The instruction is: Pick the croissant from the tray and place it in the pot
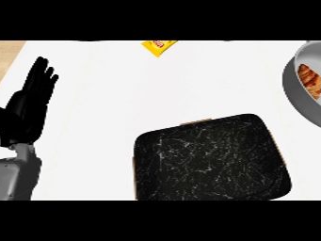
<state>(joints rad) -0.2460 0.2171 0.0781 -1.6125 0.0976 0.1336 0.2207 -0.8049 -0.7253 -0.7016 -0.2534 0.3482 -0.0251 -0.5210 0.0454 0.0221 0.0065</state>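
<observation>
Head view, steep look down on white counter. Left hand at left edge, fingers straight and together, pointing up, holding nothing; resting over the counter's left side, grey forearm below it at lower left corner. Right hand not seen anywhere.

Black tray with pale marbled streaks at lower centre, corners rounded, slightly turned; thin wooden edge showing along its top and left side. Nothing lying on the tray.

Grey pot at right edge, partly cut off by the frame. Croissant inside the pot, golden brown, lying against the left inner wall. Pot well apart from left hand, near tray's upper right corner.

Yellow packet at top centre, partly cut off.
</observation>
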